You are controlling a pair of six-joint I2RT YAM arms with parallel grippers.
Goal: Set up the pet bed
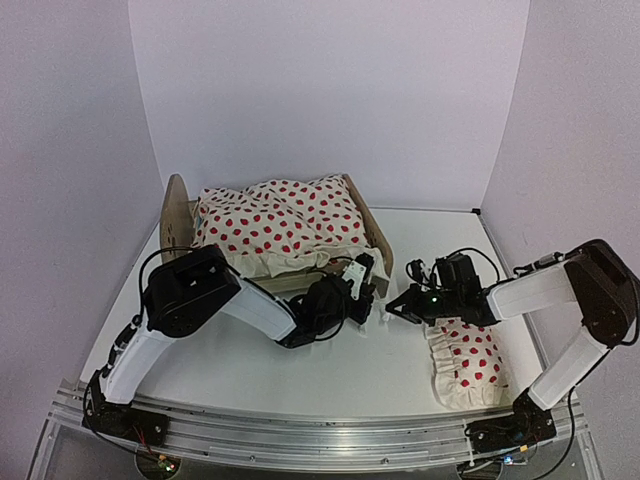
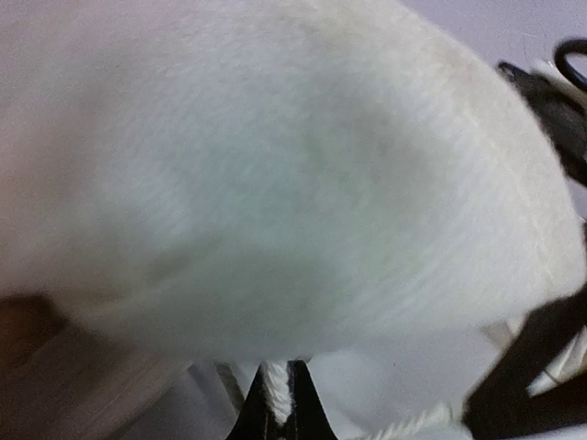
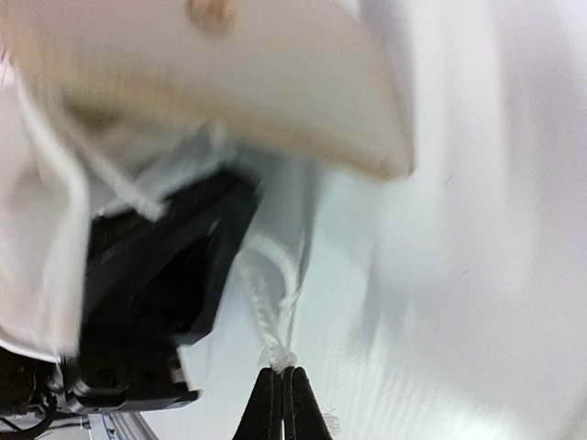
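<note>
A: Where is the pet bed (image 1: 376, 240) found?

B: It is set toward the back left of the white surface (image 1: 300, 380). Its rounded headboard (image 1: 177, 215) is turned to the left and its lower footboard to the right. The frame is covered by a cream blanket (image 1: 280, 222) with red spots, bunched up and spilling over the near side.

A: What is seen of the surface and the room?

B: The surface is enclosed by pale walls (image 1: 330, 90) at the back and on both sides. A metal rail (image 1: 320, 432) is fixed along the near edge, where both arms are mounted. A spotted pillow (image 1: 468, 365) with a ruffled edge is laid flat at the right, well apart from the bed.

A: How are the claws held?

B: Both are brought together just in front of the footboard. The left claw (image 2: 282, 390) is pressed together on a white cord (image 2: 408, 425). The right claw (image 3: 281, 383) is likewise closed, with a knotted string (image 3: 277, 353) pinched at its tips. Whether cord and string are one piece cannot be told.
</note>
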